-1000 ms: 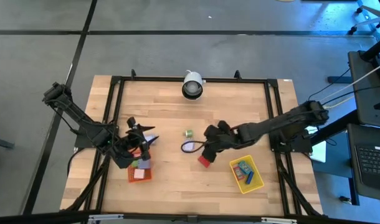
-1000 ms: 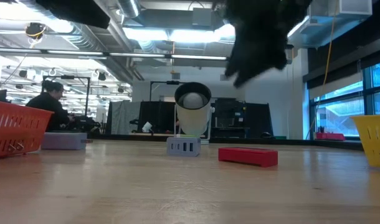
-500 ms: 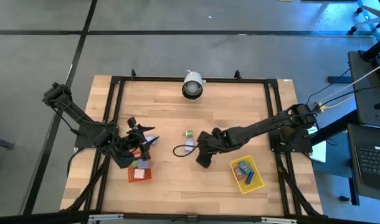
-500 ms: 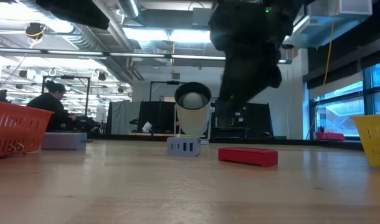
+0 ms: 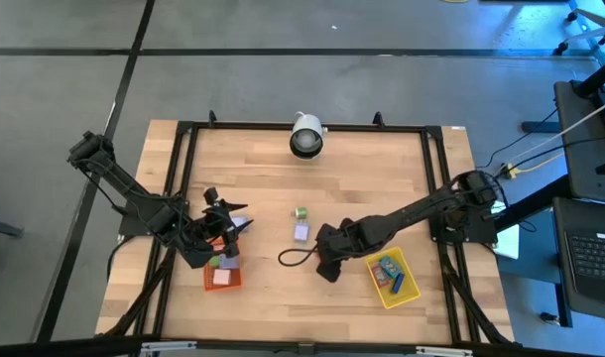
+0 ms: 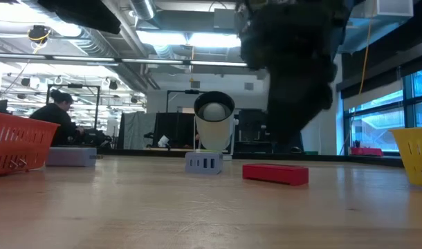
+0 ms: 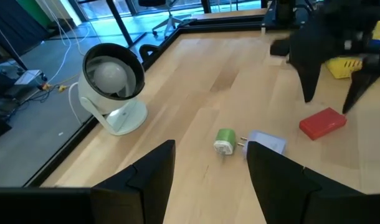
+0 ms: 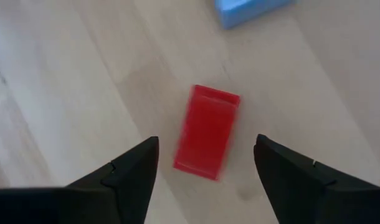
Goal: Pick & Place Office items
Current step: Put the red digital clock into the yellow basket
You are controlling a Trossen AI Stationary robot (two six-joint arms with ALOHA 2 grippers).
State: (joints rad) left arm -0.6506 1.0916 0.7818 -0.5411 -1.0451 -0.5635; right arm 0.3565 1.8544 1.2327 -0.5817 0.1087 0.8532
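Note:
A red block (image 8: 207,132) lies flat on the table; it also shows in the low view (image 6: 275,173) and the left wrist view (image 7: 323,122). My right gripper (image 8: 205,148) hangs open above it, pointing down, one finger on either side of it and touching nothing; in the high view (image 5: 326,264) it hides the block. A lilac piece (image 5: 302,231) and a green piece (image 5: 301,212) lie farther back on the table. My left gripper (image 5: 226,230) is open and empty, level above the orange tray's (image 5: 221,278) far end.
The yellow tray (image 5: 402,294), holding blue and teal pieces (image 5: 386,268), stands right of my right gripper. The orange tray holds several pieces. A white fan-like device (image 5: 305,136) stands at the far edge. A dark cable loop (image 5: 291,258) lies left of my right gripper.
My right gripper has gone toward the table's near edge and come down, from beside the lilac piece to right over the red block. The dark cable loop has trailed along with it toward the near edge.

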